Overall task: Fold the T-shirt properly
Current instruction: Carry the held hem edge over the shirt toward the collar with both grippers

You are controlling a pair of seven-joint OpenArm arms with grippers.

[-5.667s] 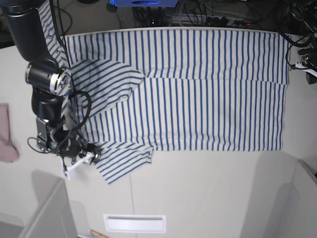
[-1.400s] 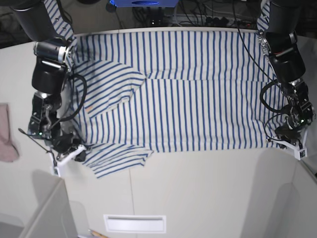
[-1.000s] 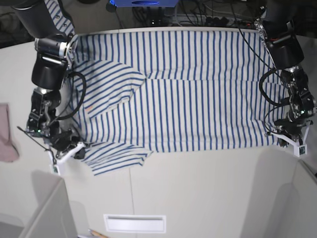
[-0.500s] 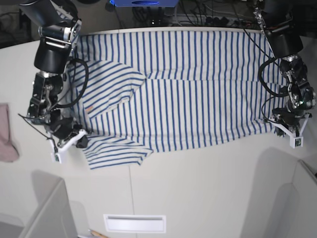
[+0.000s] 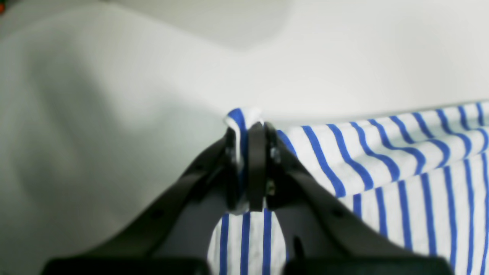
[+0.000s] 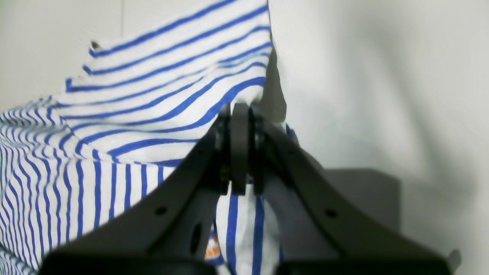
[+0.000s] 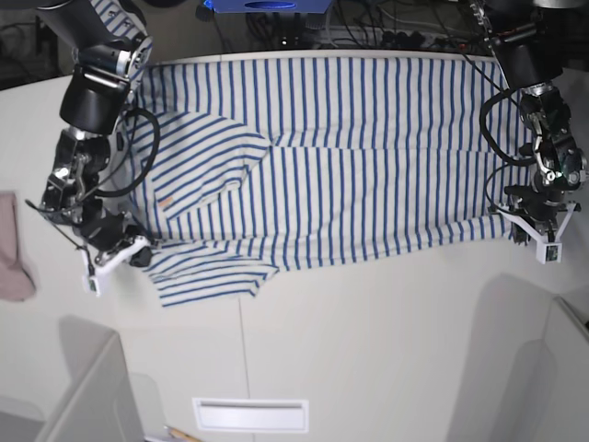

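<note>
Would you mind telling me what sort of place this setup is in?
Probably a robotics lab bench: a plain white table, tangled cables behind it, and two arms working a T-shirt.

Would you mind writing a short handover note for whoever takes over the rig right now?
Left gripper: shut on the T-shirt at its near hem corner.
Right gripper: shut on the T-shirt at the near corner on the sleeve side.
The shirt lies spread across the table, its far edge already folded over.
Left: carry the near edge over, then finish folding. Pink cloth sits aside.
</note>
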